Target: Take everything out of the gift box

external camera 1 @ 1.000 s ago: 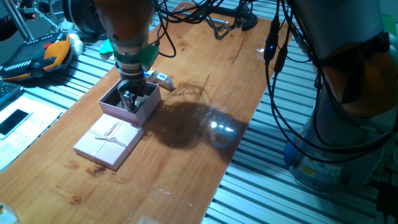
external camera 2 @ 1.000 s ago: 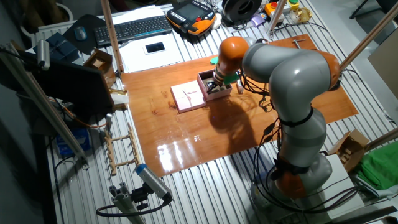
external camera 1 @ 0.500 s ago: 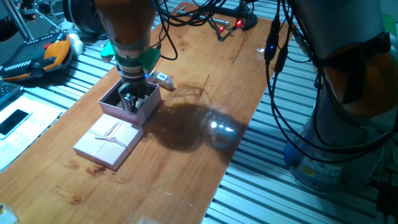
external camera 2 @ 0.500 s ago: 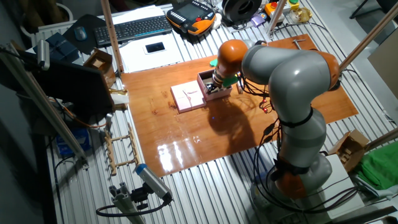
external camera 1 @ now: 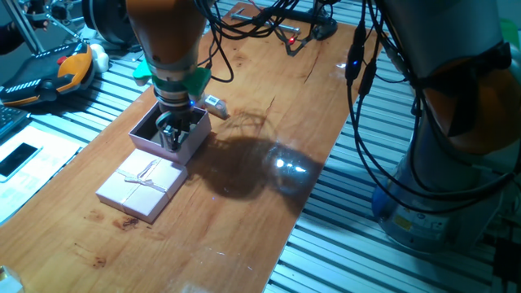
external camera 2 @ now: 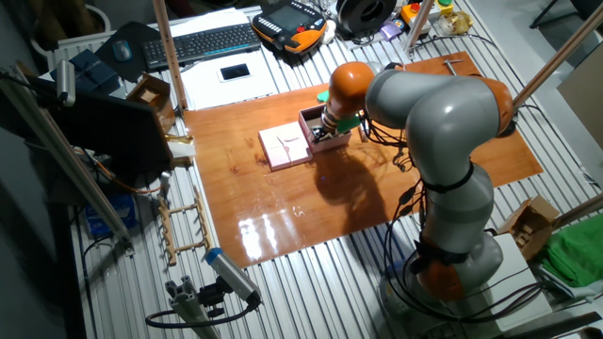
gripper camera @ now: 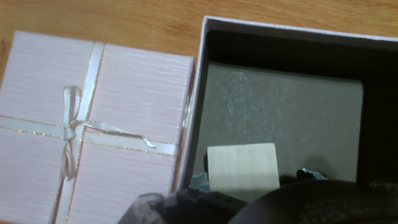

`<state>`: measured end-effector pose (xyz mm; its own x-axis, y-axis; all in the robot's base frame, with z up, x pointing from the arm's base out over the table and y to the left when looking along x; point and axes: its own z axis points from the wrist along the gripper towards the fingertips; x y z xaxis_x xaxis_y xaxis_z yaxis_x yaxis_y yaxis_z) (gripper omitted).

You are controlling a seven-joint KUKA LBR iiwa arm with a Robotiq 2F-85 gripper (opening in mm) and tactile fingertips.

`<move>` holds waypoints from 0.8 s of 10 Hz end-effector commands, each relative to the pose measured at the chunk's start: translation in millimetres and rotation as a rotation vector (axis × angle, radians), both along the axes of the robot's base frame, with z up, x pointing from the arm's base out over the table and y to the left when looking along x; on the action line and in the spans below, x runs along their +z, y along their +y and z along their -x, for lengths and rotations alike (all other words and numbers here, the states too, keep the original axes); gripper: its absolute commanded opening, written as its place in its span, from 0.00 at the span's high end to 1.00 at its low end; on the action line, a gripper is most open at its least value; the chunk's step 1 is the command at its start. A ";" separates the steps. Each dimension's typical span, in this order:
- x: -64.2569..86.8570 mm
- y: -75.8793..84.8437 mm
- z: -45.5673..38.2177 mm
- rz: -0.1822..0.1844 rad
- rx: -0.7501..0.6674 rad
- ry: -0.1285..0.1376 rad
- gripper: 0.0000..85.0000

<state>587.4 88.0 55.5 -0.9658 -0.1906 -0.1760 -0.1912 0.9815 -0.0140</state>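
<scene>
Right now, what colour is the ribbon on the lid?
Pale cream with thin gold edging, on the pink lid; hand view shows it best.

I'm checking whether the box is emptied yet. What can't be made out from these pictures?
- Gripper state: in both fixed views the jaws sit inside the gift box, too small to read.
- Box floor, hand view: its lower edge is hidden by dark hand parts.
- Pale block: its lower edge is covered too; grasped or not, unclear.
</scene>
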 end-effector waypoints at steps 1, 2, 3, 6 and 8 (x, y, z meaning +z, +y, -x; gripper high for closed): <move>-0.8 -0.1 -0.1 0.000 -0.002 -0.002 0.16; -0.8 -0.1 -0.1 0.001 -0.002 -0.003 0.17; -0.7 -0.2 -0.1 0.005 0.000 -0.004 0.19; -0.2 -1.1 0.0 0.009 0.015 -0.002 0.58; 0.2 -2.6 -0.2 0.007 0.021 -0.001 0.77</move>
